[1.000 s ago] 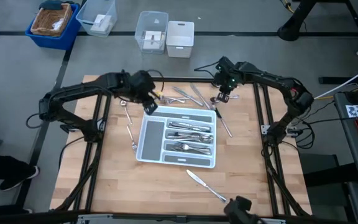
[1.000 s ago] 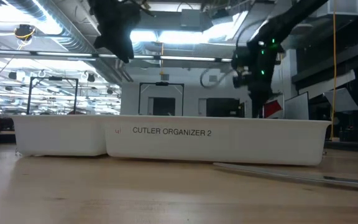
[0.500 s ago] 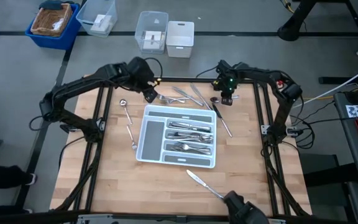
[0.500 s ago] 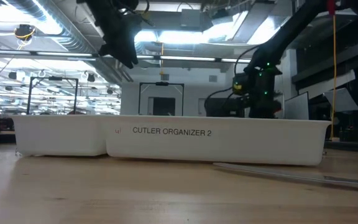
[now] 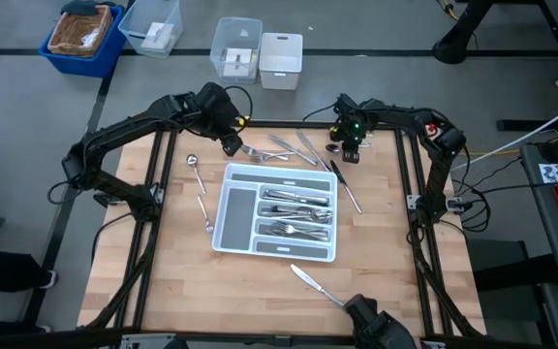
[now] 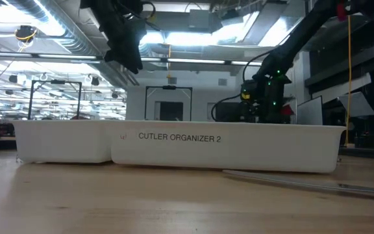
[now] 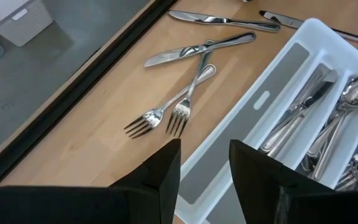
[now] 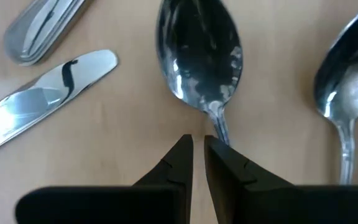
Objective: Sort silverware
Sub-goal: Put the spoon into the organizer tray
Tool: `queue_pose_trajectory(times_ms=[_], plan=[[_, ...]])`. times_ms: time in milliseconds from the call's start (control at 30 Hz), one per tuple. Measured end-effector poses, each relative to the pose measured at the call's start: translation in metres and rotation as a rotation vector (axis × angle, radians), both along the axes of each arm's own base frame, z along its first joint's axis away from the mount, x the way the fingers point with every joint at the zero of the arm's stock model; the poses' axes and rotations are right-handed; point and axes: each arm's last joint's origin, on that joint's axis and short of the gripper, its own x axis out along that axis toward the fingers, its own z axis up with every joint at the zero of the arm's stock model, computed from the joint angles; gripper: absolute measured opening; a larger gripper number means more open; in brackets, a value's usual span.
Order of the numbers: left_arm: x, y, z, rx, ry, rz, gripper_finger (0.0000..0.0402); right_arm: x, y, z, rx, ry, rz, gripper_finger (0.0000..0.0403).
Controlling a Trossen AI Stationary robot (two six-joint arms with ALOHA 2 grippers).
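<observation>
Silverware lies sorted in the white tray (image 5: 223, 199), which the low view shows as a white wall (image 6: 174, 148). Loose pieces lie beyond its far edge (image 5: 289, 147). My left gripper (image 5: 229, 145) hangs open above the table off the tray's far left corner, with two forks (image 7: 163, 118) just ahead of its fingers. My right gripper (image 5: 349, 152) points straight down over a spoon (image 8: 197, 56) lying flat on the wood. A narrow gap shows between its fingers (image 8: 197, 152), and nothing is in that gap. My right gripper stands right at the spoon's neck (image 8: 215, 121), which runs in under one finger (image 8: 229, 165). That finger hides the place, so I cannot tell whether it touches the spoon. The spoon lies flat on the table.
A second spoon (image 8: 347, 81) and a knife blade (image 8: 48, 87) lie close beside the right gripper. A knife (image 5: 349, 189) lies off the tray's right side and another (image 5: 320, 288) near the front edge. A spoon (image 5: 194, 165) and one more piece (image 5: 204, 213) lie off its left side.
My left gripper has swung from over the tray's far left corner toward the table's far edge, staying open. My right gripper has sunk toward the spoon and rolled about its own axis; its narrow gap looks the same.
</observation>
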Motion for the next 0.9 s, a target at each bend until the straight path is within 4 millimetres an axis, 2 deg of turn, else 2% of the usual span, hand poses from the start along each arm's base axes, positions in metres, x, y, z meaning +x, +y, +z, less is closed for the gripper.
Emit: queue_pose_trajectory(times_ms=[333,633,900], plan=[[0.0005,-0.0009,0.0000,-0.006,-0.006,-0.042,0.0127,-0.0057,0.0064,-0.0006,0.065,0.064,-0.009,0.0046],[0.0005,-0.0009,0.0001,-0.005,-0.007,-0.042,0.0127,-0.0067,0.0019,-0.0004,-0.043,0.144,-0.018,0.0046],[0.0005,-0.0009,0.0002,-0.009,-0.009,-0.036,0.0127,-0.0026,-0.0028,0.0004,-0.092,0.101,0.004,0.0046]])
